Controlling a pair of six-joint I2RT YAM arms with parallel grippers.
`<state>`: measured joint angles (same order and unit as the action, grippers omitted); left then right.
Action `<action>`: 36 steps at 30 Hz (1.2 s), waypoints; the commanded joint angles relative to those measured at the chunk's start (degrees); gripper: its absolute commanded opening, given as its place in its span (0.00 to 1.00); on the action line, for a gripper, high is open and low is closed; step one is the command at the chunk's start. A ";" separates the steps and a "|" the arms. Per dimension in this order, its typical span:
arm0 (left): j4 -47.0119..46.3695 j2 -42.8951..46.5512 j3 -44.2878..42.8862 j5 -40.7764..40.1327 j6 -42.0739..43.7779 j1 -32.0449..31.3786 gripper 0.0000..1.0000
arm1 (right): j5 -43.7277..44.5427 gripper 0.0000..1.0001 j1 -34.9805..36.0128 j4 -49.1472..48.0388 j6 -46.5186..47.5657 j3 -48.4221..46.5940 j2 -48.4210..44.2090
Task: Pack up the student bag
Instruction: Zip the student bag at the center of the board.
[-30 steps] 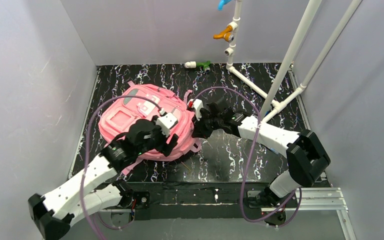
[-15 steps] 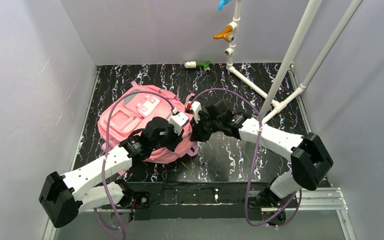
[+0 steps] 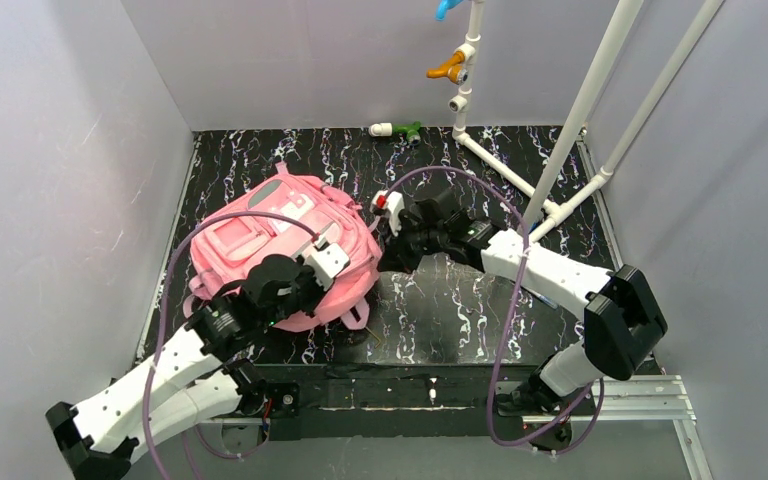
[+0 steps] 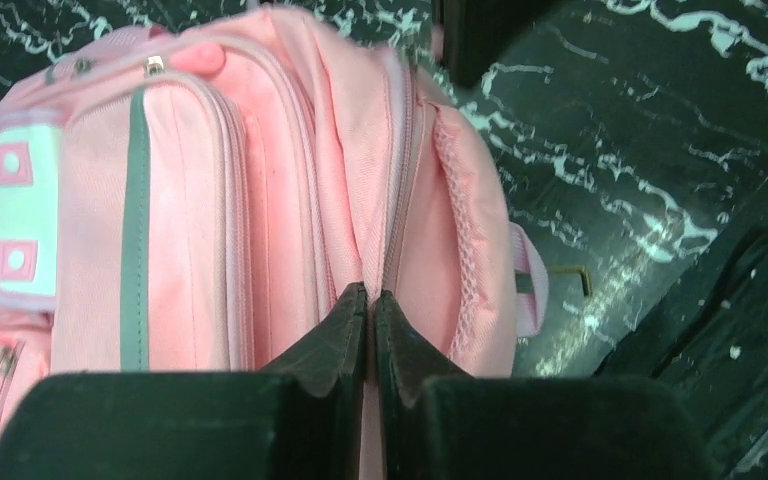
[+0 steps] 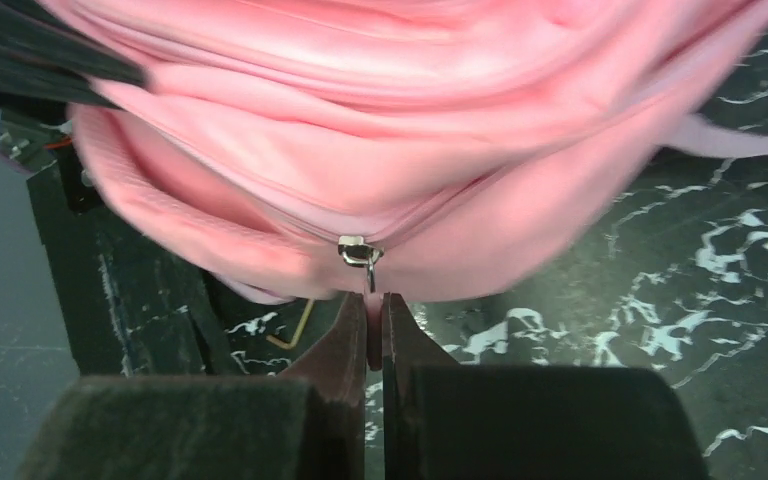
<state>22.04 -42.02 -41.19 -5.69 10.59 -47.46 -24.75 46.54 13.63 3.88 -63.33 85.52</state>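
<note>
Student bag [image 3: 250, 240] lies flat on the left half of the black marbled desk [image 3: 460, 310], front face up, top end toward the back wall. The front face carries a grey stripe [image 4: 137, 230] and a pale patch [image 4: 25, 205]. The main compartment's zip line [image 4: 400, 180] runs up the side nearest the arms and reads as drawn shut along the length on view. The front pocket seams also read as shut. Nothing inside any compartment can be seen, so contents cannot be told. The mesh side pocket [image 4: 460, 230] lies flat against the bag. Left gripper [image 4: 370, 300] sits at the near side edge of the bag, its jaws pressed together right at the zip seam, with a sliver of pink cloth showing between them, so it is clamped on the student bag. Right gripper [image 5: 373, 300] is at the bag's right edge, directly under the metal zip slider [image 5: 358, 250]. Its jaws are drawn in on a thin pink tab hanging from that slider, so it too grips the student bag. The bag is blurred in the right wrist view. A small bent metal key [image 4: 575, 275] lies on the desk just beside the bag's near corner, apart from both grippers. A white pipe frame [image 3: 580, 110] stands at the back right, well apart from the bag.
</note>
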 commanded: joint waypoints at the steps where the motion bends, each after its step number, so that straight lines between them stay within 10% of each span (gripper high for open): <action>1: 17.22 7.69 -1.10 -14.80 3.44 1.64 0.00 | 8.42 0.01 -9.28 4.06 2.58 0.63 2.05; 13: 17.31 22.16 -4.49 -19.91 6.81 1.62 0.00 | 4.59 0.01 -8.81 -13.03 3.12 -1.00 13.38; 31: 17.22 26.17 -10.18 -14.77 11.25 1.63 0.00 | 5.45 0.01 -7.52 -3.95 1.77 -28.62 37.71; 36: 13.31 16.06 -7.45 2.97 2.24 1.62 0.00 | 15.97 0.56 -7.60 5.07 -0.53 -24.91 31.47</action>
<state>45.80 -20.25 -46.57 -15.27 19.18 -46.06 -21.26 40.77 9.65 4.54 -90.24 122.32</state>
